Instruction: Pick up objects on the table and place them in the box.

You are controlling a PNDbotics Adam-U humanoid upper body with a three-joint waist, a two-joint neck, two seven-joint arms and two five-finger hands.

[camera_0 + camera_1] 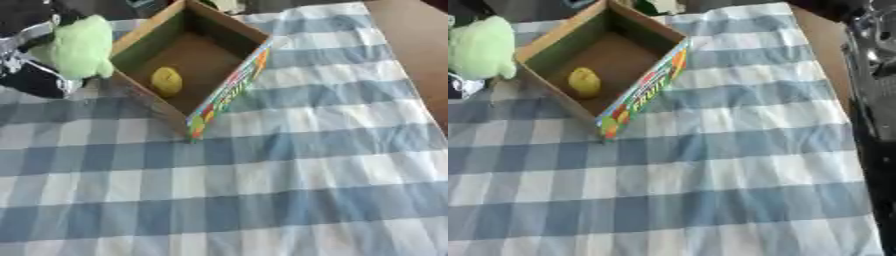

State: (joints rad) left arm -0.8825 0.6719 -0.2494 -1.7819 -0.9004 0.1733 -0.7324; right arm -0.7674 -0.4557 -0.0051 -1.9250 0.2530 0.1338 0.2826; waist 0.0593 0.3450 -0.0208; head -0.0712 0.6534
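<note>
Gripping a pale green soft object [79, 47], the left hand [35, 75] appears curled round it just beside the box's [229, 90] left wall, near the table's [306, 165] far left corner. A yellow item [166, 81] already lies inside. Lift clear of the rim, centre, then release.

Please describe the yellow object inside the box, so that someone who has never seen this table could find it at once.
On the blue checked tablecloth stands an open cardboard box with one colourful printed side. On its brown floor lies a small yellow rounded object, the only thing inside; the pale green soft thing is outside, at the box's left.
</note>
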